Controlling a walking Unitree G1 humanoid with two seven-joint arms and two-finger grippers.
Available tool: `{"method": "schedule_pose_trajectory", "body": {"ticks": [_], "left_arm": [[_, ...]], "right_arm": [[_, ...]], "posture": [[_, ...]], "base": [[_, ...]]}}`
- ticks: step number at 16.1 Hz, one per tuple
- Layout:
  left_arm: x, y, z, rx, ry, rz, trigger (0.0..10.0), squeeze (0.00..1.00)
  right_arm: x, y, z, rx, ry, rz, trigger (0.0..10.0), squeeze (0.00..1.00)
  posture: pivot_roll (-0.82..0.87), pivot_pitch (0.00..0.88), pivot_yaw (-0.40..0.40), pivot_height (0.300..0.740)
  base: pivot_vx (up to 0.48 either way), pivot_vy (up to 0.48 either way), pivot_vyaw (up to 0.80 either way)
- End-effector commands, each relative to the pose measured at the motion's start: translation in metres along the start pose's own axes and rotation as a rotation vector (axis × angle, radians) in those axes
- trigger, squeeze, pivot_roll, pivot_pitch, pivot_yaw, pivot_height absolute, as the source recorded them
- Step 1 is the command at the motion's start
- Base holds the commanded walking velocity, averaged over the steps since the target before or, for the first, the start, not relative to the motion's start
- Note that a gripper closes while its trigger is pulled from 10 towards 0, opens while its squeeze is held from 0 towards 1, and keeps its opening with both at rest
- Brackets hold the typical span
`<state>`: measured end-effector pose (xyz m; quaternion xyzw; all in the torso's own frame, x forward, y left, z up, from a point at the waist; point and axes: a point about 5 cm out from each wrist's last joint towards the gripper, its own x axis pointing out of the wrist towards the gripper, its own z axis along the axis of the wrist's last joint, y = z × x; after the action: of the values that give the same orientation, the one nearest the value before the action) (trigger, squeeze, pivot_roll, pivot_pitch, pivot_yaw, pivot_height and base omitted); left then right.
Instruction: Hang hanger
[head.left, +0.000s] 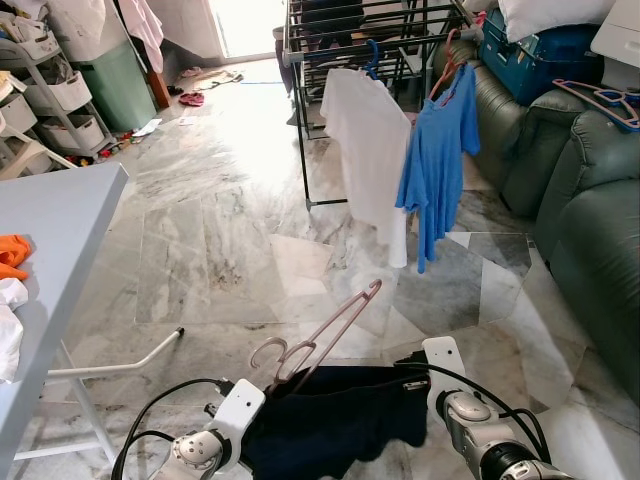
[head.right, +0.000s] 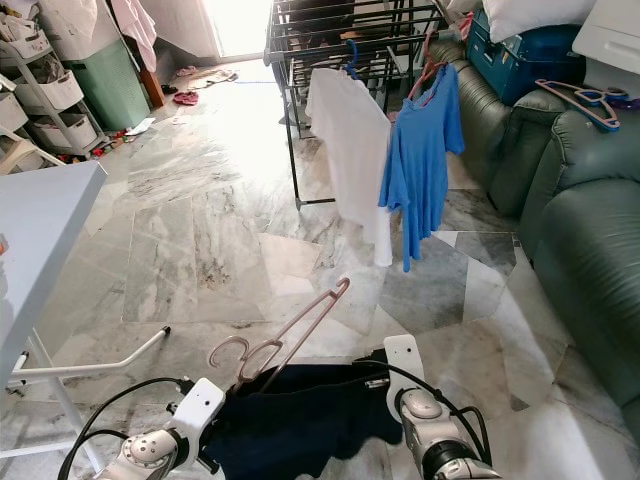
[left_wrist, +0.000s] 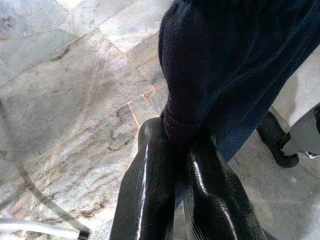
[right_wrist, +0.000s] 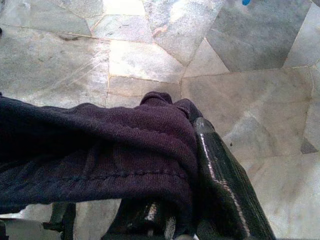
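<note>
A dark navy garment (head.left: 335, 415) is stretched between my two grippers low in front of me, with a pink hanger (head.left: 325, 335) lying tilted across its top, hook toward my left. My left gripper (left_wrist: 177, 145) is shut on one edge of the garment (left_wrist: 230, 60). My right gripper (right_wrist: 192, 135) is shut on the other edge of the garment (right_wrist: 90, 150). Ahead stands a black drying rack (head.left: 350, 40) carrying a white shirt (head.left: 365, 150) and a blue shirt (head.left: 437, 160) on hangers.
A grey table (head.left: 50, 250) with orange and white cloths sits at my left, a white bar (head.left: 120, 365) beneath it. A green sofa (head.left: 580, 200) lines the right, with spare hangers (head.left: 600, 98) on its arm. Marble floor (head.left: 220, 230) lies open between.
</note>
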<state>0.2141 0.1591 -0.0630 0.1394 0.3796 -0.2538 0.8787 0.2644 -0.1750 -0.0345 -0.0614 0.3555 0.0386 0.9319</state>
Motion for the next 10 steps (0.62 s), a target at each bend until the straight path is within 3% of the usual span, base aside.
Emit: {"method": "schedule_pose_trajectory", "body": {"ticks": [1, 5, 7, 10], "left_arm": [[-0.009, 0.017, -0.015, -0.019, 0.054, 0.070, 10.0, 0.00], [-0.010, 0.017, -0.015, -0.018, 0.050, 0.068, 10.0, 0.00], [-0.006, 0.024, 0.018, -0.059, -0.101, -0.020, 10.0, 0.00], [-0.006, 0.026, 0.020, -0.052, -0.104, -0.018, 10.0, 0.00]], "right_arm": [[-0.001, -0.011, 0.002, 0.021, -0.002, -0.052, 0.0, 0.00], [-0.001, -0.014, 0.001, 0.025, 0.001, -0.062, 0.0, 0.00], [-0.004, -0.034, -0.003, 0.042, 0.034, -0.118, 0.0, 0.00], [-0.005, -0.037, -0.005, 0.018, 0.040, -0.117, 0.0, 0.00]], "posture": [[-0.16, 0.000, 0.113, 0.740], [-0.16, 0.000, 0.114, 0.740], [-0.16, 0.000, 0.115, 0.740], [-0.16, 0.000, 0.117, 0.740]], "base": [[0.000, 0.000, 0.00], [0.000, 0.000, 0.00], [0.000, 0.000, 0.00], [0.000, 0.000, 0.00]]}}
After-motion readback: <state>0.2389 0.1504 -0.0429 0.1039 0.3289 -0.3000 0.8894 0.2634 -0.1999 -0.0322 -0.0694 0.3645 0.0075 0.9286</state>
